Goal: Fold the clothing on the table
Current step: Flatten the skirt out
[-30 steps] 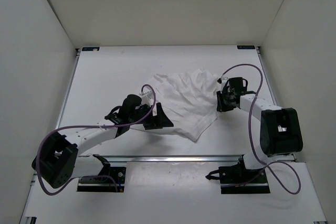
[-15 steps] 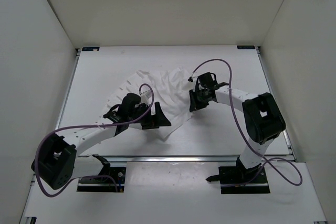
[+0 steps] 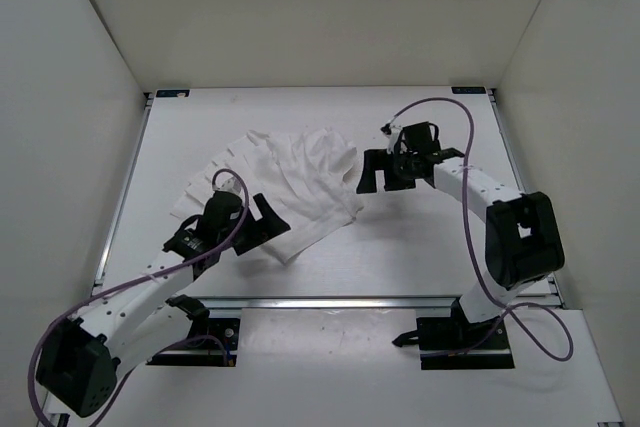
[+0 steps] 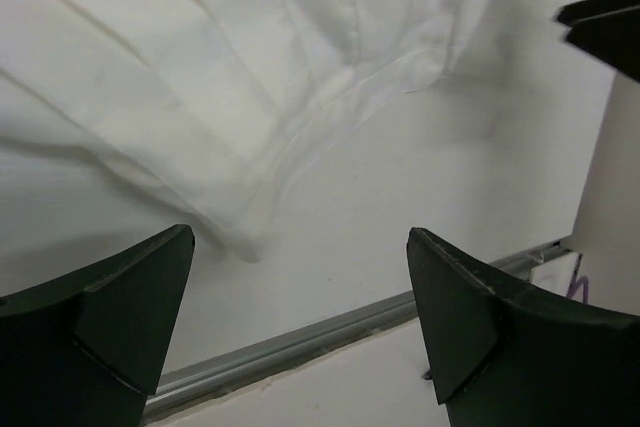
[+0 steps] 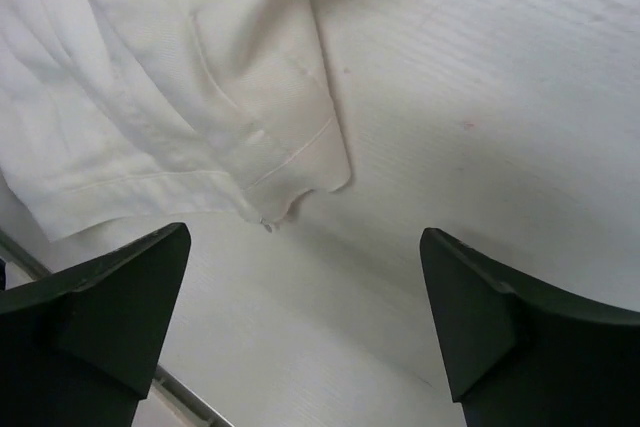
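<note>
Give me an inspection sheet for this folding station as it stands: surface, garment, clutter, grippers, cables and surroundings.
Surface: white table, matte, a few faint specks.
Job's things: white clothing lies wrinkled, left of the middle; neither arm holds it.
Clutter: nothing seen.
Grippers: left gripper open, above the clothing's near corner; right gripper open, just past its right edge.
Cables: a purple cable loops off each arm.
Surroundings: white walls on three sides; metal rail along the near edge.

1 garment [image 3: 290, 179] (white), 2 hands [image 4: 300, 267] [image 5: 305, 267], 1 tbl [image 3: 400, 239]
</note>
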{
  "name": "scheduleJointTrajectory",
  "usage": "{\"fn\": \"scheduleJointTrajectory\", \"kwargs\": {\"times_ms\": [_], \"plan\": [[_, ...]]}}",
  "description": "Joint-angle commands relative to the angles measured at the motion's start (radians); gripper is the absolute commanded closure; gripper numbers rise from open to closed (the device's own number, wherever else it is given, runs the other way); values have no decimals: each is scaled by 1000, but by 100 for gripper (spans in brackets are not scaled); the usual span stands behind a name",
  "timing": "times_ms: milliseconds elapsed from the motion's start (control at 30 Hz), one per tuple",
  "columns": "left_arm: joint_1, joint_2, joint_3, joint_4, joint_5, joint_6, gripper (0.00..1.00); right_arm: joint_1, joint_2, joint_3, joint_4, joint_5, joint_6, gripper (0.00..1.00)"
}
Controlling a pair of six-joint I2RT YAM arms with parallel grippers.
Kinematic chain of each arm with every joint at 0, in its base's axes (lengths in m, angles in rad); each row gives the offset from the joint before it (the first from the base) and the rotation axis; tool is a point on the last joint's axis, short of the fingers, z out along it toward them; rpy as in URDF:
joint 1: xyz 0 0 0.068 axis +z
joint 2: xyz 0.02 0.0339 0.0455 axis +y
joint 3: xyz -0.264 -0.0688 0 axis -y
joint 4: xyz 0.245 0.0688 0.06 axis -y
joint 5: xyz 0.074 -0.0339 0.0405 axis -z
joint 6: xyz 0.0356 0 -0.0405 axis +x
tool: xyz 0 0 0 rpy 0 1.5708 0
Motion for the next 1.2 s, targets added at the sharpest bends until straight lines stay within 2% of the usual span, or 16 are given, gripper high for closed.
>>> {"fn": "scheduleJointTrajectory", "kwargs": {"times_ms": [0,133,233,300,433,600,633,833,900,933,1000,1100,1167], "plan": [[-15,27,-40,-27,-61,-78,2,-35,-81,-14,14,29,-74,1],[-47,96,-76,43,-36,-125,3,-89,-43,-38,49,-46,-166,5],[-26,75,-149,125,-30,-171,18,-91,3,-45,59,-78,-225,6],[-27,58,-168,143,-58,-203,23,-89,22,-39,65,-115,-246,7],[-42,109,-183,186,-64,-234,21,-72,56,-45,119,-224,-255,10],[-55,181,-171,232,-55,-246,18,-51,115,-8,177,-218,-240,11],[-52,184,-171,240,-58,-250,18,-49,140,0,178,-223,-250,16],[-39,169,-220,269,-85,-283,22,-40,224,69,177,-230,-256,24],[-36,166,-220,278,-87,-296,24,-35,231,69,178,-230,-253,27],[-36,169,-220,292,-87,-290,25,-34,229,63,181,-244,-252,32],[-36,182,-226,313,-82,-300,25,-32,237,51,189,-249,-238,34],[-38,204,-220,323,-68,-297,25,-23,246,49,178,-258,-232,45],[-39,210,-229,343,-58,-299,25,-15,243,40,174,-258,-230,47]]}}
